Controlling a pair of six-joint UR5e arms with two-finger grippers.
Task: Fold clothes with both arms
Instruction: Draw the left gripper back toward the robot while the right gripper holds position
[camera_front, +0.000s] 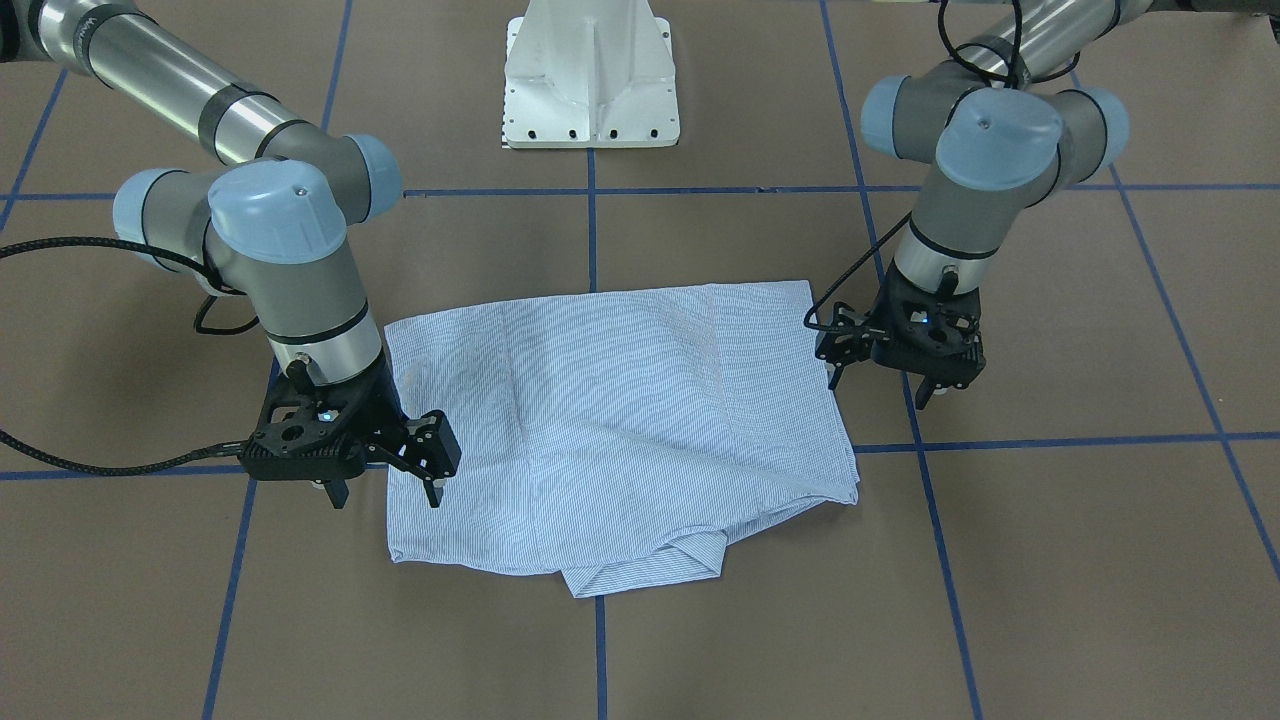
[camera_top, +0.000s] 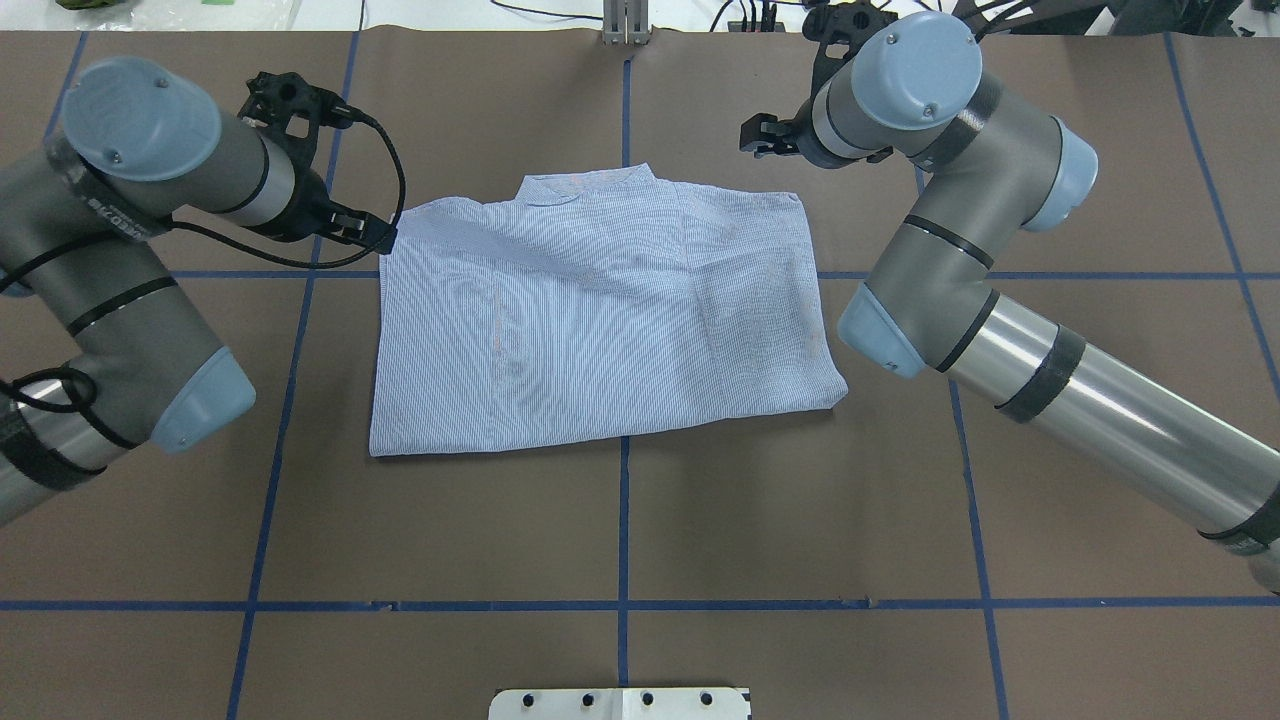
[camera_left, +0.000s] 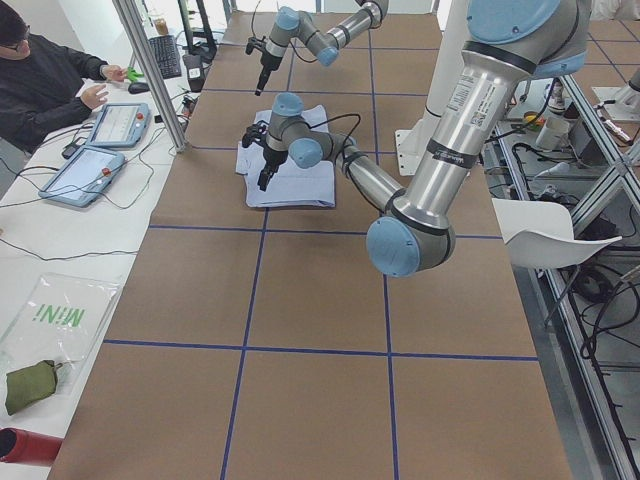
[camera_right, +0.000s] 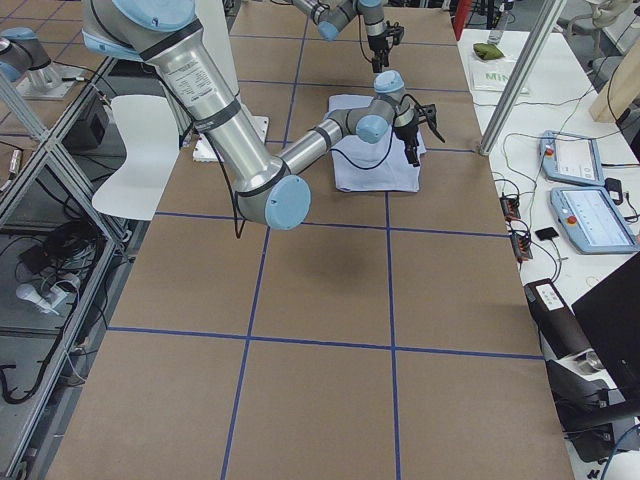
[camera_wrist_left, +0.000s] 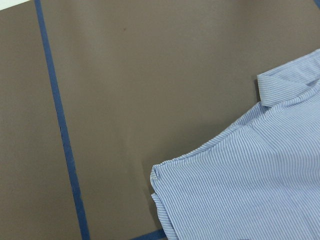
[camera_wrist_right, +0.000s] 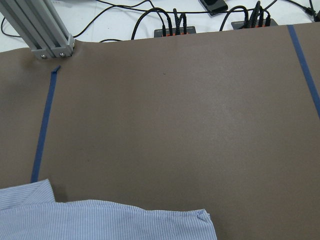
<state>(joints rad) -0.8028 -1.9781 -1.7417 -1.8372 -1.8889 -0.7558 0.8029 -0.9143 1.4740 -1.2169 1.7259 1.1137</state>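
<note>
The light blue striped shirt (camera_front: 620, 420) lies folded into a rough rectangle on the brown table, collar (camera_top: 590, 182) on the side away from the robot. My left gripper (camera_front: 877, 390) hangs open and empty just beside the shirt's edge, near its far left corner. My right gripper (camera_front: 387, 495) is also open and empty, its one finger (camera_front: 435, 490) over the shirt's far right corner. The left wrist view shows that corner and the collar of the shirt (camera_wrist_left: 250, 190). Only a strip of the shirt (camera_wrist_right: 100, 220) shows in the right wrist view.
The white pedestal base (camera_front: 590, 80) stands at the robot's side. Blue tape lines (camera_top: 622, 520) cross the table. An aluminium post (camera_wrist_right: 45, 30) and cables (camera_wrist_right: 200, 25) sit at the far edge. A person (camera_left: 45, 80) sits at a side table with tablets (camera_left: 85, 170).
</note>
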